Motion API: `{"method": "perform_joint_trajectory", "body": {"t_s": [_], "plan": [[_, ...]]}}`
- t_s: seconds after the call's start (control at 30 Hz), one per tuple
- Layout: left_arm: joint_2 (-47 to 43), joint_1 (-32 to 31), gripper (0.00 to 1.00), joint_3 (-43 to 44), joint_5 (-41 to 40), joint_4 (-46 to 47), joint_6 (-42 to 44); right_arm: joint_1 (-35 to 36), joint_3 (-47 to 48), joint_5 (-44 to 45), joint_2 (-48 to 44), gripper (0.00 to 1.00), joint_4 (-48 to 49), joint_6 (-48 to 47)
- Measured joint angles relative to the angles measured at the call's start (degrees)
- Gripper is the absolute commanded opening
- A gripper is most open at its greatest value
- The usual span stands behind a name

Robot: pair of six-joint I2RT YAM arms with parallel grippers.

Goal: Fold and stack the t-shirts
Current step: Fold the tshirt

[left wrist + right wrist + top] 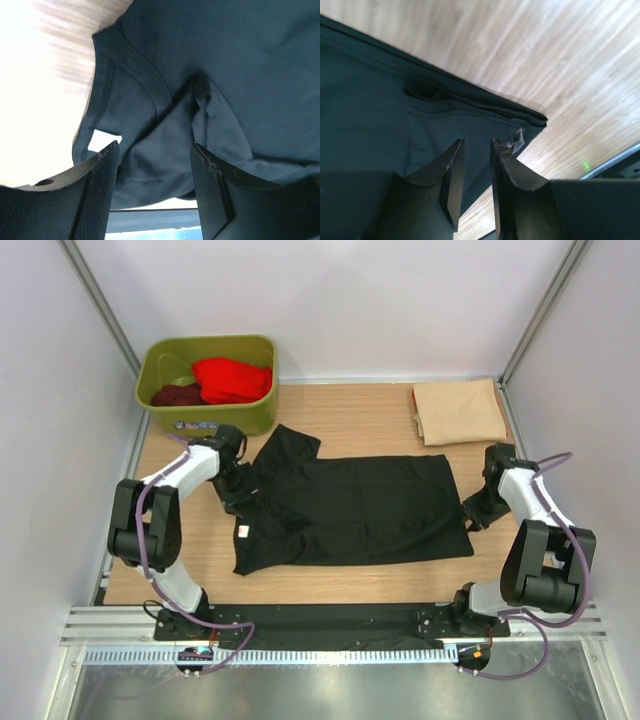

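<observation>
Four shirts are in view, and only the plain black cotton t-shirt (360, 505) lies spread out, in the middle of the wooden worktop (330, 585). Its long axis runs from the left edge toward the right edge. The collar and small white neck label (243, 531) are at the left end and the hem at the right. The left gripper (237, 487) hangs over the collar and shoulder region. In the left wrist view its jaws stand wide apart with nothing between them, and rumpled cloth lies just below. The right gripper (480, 510) sits at the hem's corner by the right edge. In the right wrist view its jaws show only a narrow gap, and no cloth appears pinched. Each arm thus has one end of the shirt: left nearer the neck, right nearer the hem. Any lengthwise fold would probably need both to take hold together. The folded beige cloth shirt (460, 412) rests in the far right corner. The crumpled red shirt (232, 380) and dark maroon shirt (176, 395) lie inside the olive-green plastic tub (215, 418) at the far left corner.
</observation>
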Motion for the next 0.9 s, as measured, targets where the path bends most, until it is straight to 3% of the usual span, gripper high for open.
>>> {"method": "perform_joint_trajectory", "body": {"t_s": [0.23, 0.43, 0.57, 0.73, 0.9], "plan": [[7.6, 0.0, 0.60, 0.3, 0.2, 1.1, 1.7, 0.0, -6.9, -0.1, 0.0, 0.31, 2.3, 3.0], [8.1, 0.4, 0.60, 0.7, 0.3, 0.9, 2.2, 0.0, -11.1, 2.3, 0.5, 0.28, 4.4, 3.2], [8.3, 0.9, 0.60, 0.8, 0.7, 0.8, 2.0, 0.1, -13.2, 4.9, -2.7, 0.39, 4.8, 3.3], [8.6, 1.6, 0.60, 0.8, 1.7, 0.7, 1.6, 0.1, -18.2, 7.4, -10.3, 0.43, 4.6, 5.4], [8.8, 1.7, 0.60, 1.0, 1.8, 0.5, 1.0, 0.2, -18.9, 8.1, -11.0, 0.44, 4.5, 7.3]]}}
